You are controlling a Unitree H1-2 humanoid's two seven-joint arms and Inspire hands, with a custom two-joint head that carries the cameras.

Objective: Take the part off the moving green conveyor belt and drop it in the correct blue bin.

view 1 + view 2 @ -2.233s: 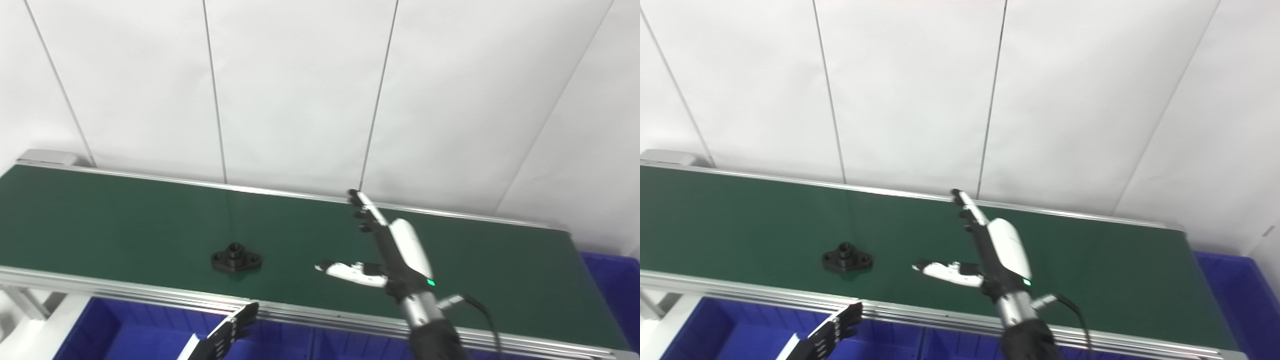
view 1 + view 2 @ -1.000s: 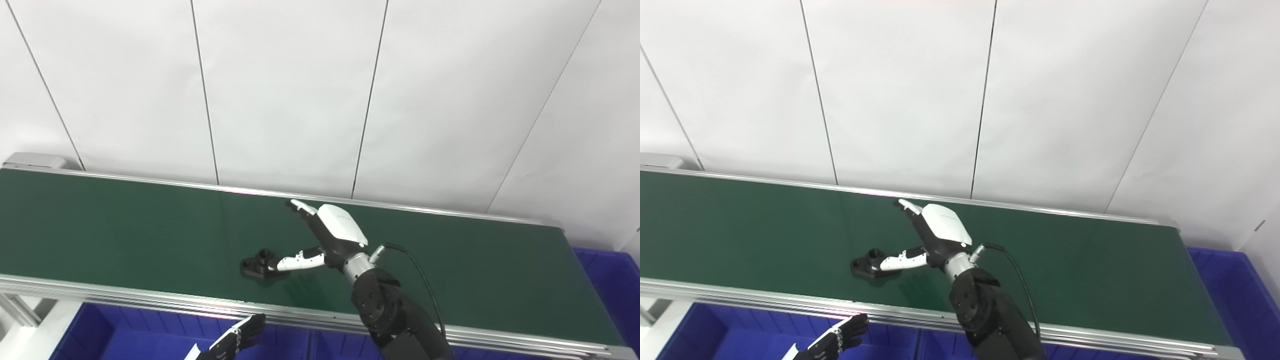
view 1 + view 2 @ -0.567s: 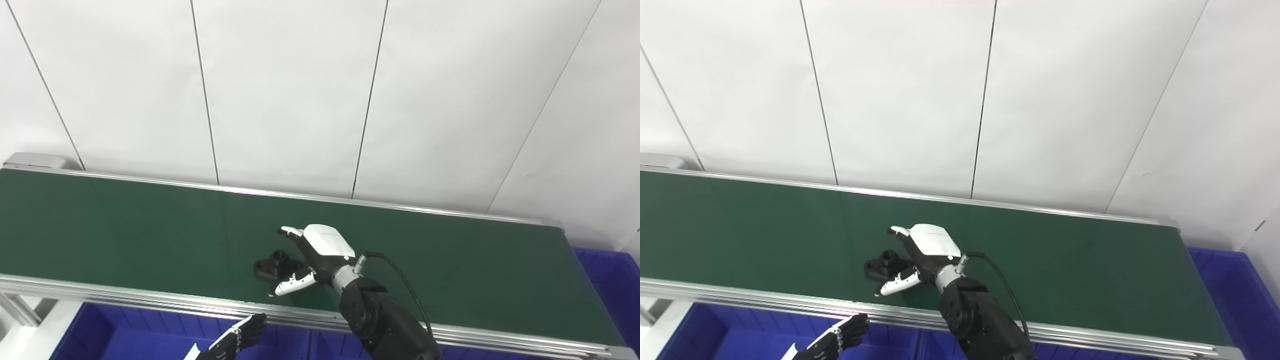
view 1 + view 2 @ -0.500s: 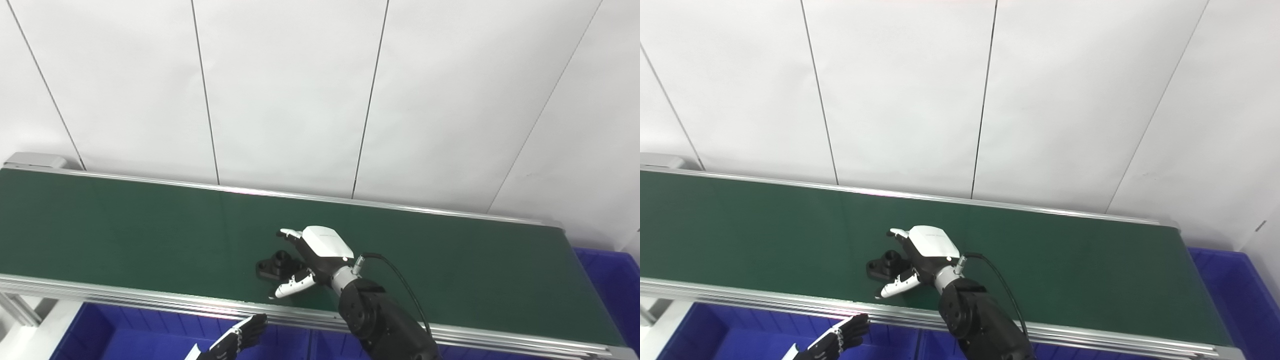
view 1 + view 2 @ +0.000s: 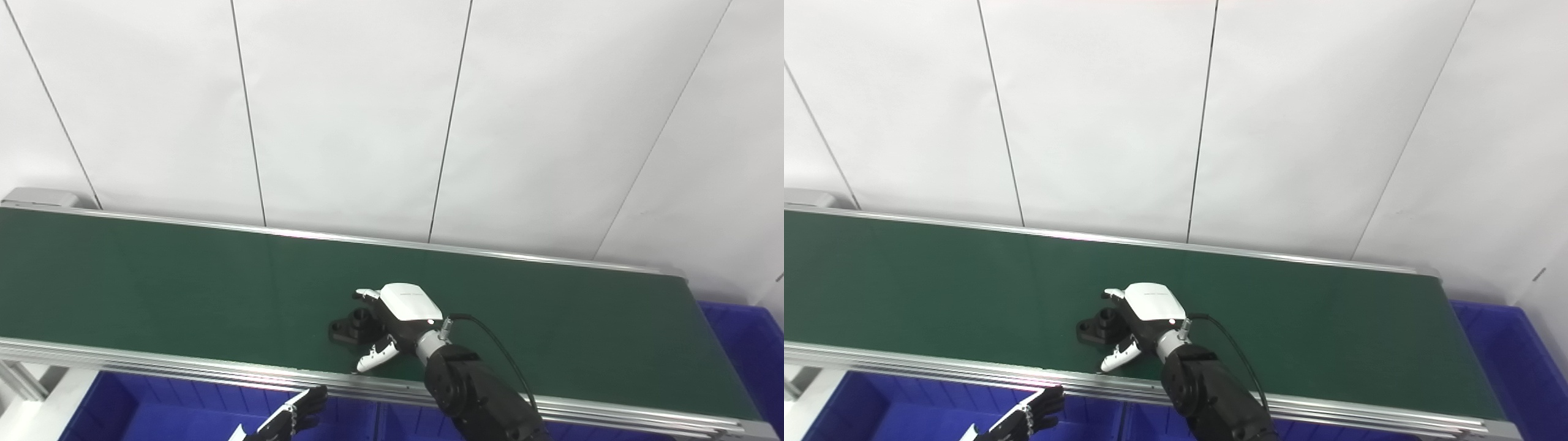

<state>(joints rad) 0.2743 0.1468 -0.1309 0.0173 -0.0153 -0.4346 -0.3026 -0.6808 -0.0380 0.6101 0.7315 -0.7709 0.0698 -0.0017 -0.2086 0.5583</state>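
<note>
A black flanged part [image 5: 350, 325] lies on the green conveyor belt [image 5: 153, 288], near its front edge. My right hand [image 5: 395, 317] rests low on the belt right against the part's right side. Its fingers reach out past the far side of the part, still open, and its white thumb [image 5: 375, 356] points down toward the front rail, apart from the part. The part still sits on the belt. My left hand [image 5: 288, 419] hangs below the belt's front rail with fingers spread, holding nothing.
A blue bin [image 5: 153, 416] sits below the belt's front rail at the lower left. Another blue bin [image 5: 750, 355] stands past the belt's right end. A white panelled wall runs behind the belt. A black cable [image 5: 496, 343] loops from my right wrist.
The part has ridden to the right along the belt. My right hand has come down from above the belt onto the part, and its fingers are still open about it. The left hand has barely moved.
</note>
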